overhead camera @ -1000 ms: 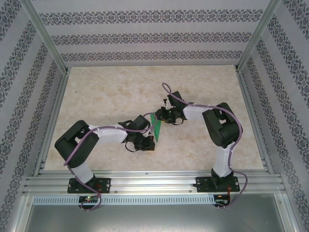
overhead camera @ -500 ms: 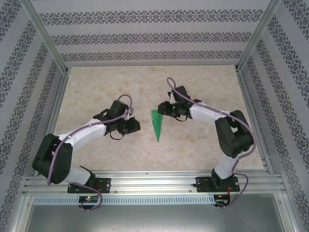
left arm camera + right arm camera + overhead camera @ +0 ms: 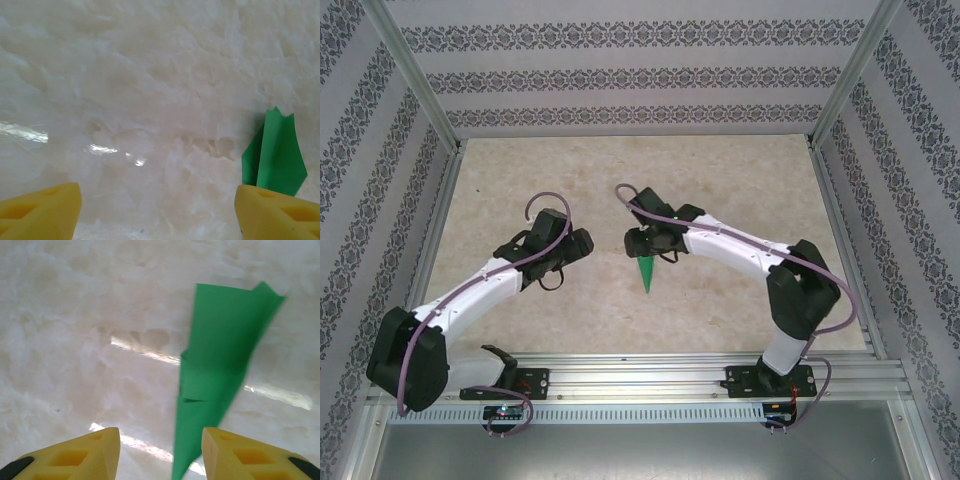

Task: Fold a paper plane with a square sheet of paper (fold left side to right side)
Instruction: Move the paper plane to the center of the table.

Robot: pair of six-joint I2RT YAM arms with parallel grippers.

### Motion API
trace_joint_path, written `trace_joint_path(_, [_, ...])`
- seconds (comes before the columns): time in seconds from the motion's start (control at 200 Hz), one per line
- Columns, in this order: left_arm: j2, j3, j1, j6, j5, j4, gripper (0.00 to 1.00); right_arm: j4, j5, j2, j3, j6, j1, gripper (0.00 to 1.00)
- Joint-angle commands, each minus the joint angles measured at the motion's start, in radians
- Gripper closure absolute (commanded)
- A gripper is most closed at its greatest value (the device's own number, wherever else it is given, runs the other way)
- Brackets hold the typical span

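The pale marbled tabletop [image 3: 720,190] is the biggest thing I have on screen, with the left arm [image 3: 470,290] and right arm [image 3: 740,250] both reaching in toward its middle. The left claw [image 3: 582,243] hangs off to the plane's left, its yellow fingers wide apart with bare surface between them. The right claw [image 3: 642,240] sits over the wide far end of the paper, also released and gripping nothing. Its wrist view shows the green strip lying flat and running down between the spread fingers. The paper plane [image 3: 645,272] lies near the centre, already a slim dart with its point toward the bases, and a slight lift shows along its layers. I judge the left-to-right fold to be nearly closed and in need of setting. To do it well, I would lower the right claw onto the wide end to pin it. Then I would bring the left claw in low from the left edge, lay that flap squarely on the right one, and sweep along the crease toward the tip without dragging the paper.
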Motion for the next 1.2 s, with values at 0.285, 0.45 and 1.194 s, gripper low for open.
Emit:
trace_joint_path(0.285, [-0.131,-0.090,0.015,-0.057,-0.133,-0.035,0.09,-0.239,0.191,0.268,0.203,-0.050,0.077,0.53])
trace_joint_path(0.45, [-0.124,-0.089,0.015,-0.057,-0.131,-0.033,0.09,-0.276,0.229,0.322,0.232,-0.060,0.086,0.54])
trace_joint_path(1.194, [-0.097,-0.082,0.016,-0.057,-0.112,-0.036,0.07,-0.253,0.268,0.287,0.163,-0.031,0.069,0.71])
